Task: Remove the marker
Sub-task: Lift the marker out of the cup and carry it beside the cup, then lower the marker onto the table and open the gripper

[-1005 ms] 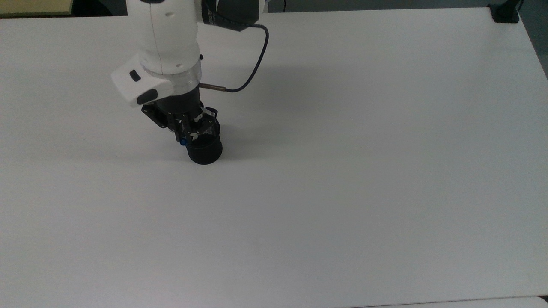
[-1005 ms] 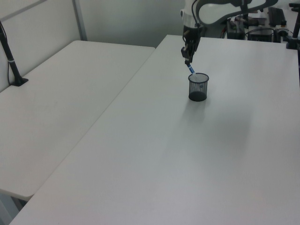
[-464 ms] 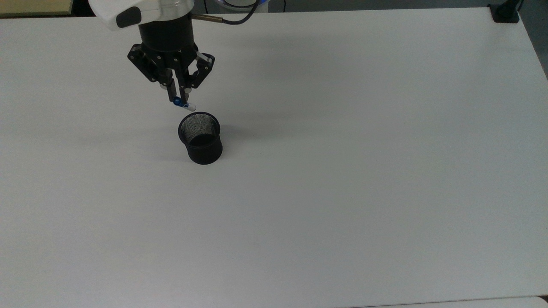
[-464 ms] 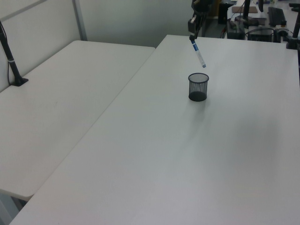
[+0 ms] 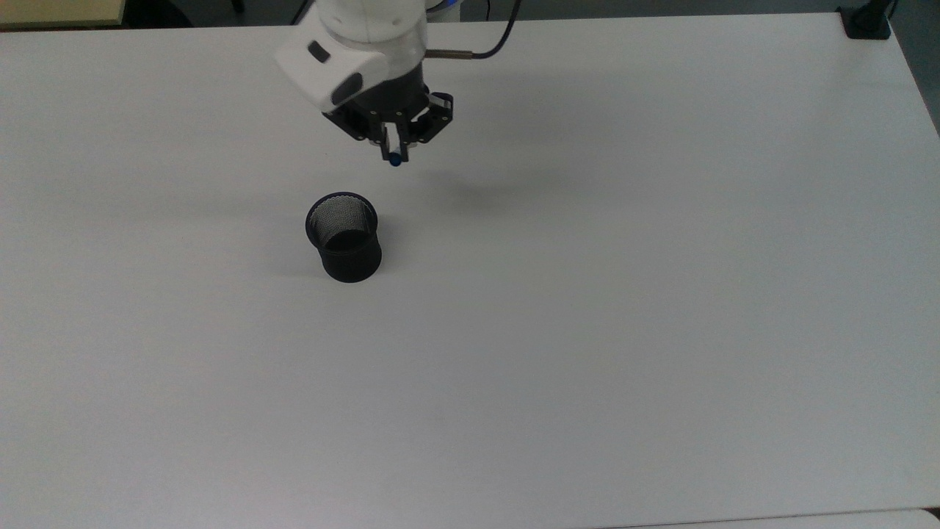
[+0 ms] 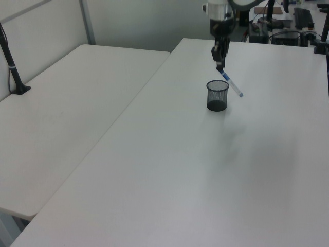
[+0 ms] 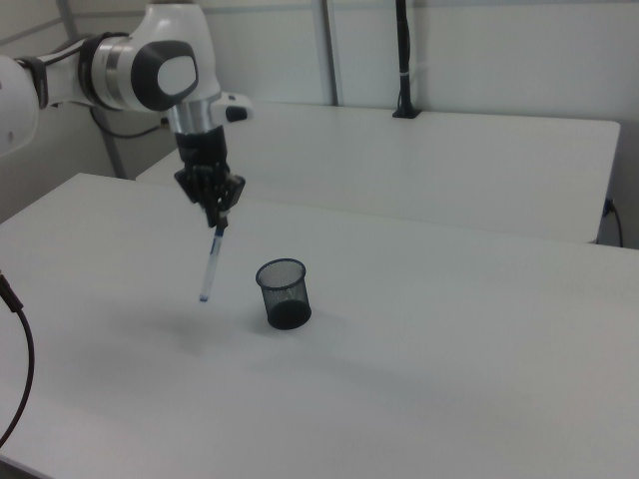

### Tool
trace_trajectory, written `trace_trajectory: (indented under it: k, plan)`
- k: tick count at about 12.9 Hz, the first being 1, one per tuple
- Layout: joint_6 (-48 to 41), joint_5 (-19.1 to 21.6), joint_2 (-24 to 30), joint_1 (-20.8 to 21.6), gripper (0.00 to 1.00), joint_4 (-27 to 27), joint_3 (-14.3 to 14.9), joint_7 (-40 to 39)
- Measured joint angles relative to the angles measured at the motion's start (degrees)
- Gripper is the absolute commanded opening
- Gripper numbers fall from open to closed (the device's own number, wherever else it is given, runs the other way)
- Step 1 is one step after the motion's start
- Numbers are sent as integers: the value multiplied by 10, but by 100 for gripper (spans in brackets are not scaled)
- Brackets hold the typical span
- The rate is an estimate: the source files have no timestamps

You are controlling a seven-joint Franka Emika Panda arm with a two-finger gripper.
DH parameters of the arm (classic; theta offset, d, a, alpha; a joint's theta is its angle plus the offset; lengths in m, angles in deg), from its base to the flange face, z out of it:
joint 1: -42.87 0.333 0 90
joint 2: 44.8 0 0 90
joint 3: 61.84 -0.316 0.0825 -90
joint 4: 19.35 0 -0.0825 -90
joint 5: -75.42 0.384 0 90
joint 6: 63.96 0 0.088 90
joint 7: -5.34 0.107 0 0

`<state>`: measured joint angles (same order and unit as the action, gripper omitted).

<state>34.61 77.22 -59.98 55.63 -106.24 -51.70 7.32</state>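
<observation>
My gripper is shut on the marker, holding it by its blue-capped upper end. The white barrel hangs down at a slant in the air, its small blue tip lowest. In the top view just the marker's end peeks out between the fingers. The black mesh cup stands upright on the white table and holds nothing. The marker hangs clear of the cup, to the top view's upper right of it and to the right view's left of it.
The white table spreads wide around the cup. A second white table adjoins it on the left view's left, with a black post clamped at its edge. A black clamp sits at the top view's far right corner.
The gripper lifted the marker up out of the mesh cup, then carried it toward the top view's right and lowered it beside the cup. The cup stayed put.
</observation>
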Motion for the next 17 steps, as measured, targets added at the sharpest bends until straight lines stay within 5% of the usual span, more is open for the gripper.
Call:
trace_trajectory:
  k: [9,17]
  plan:
    - [-23,3,-96,68,3,-13,-1,-7]
    - [-21,3,-125,84,32,-11,-1,-6]
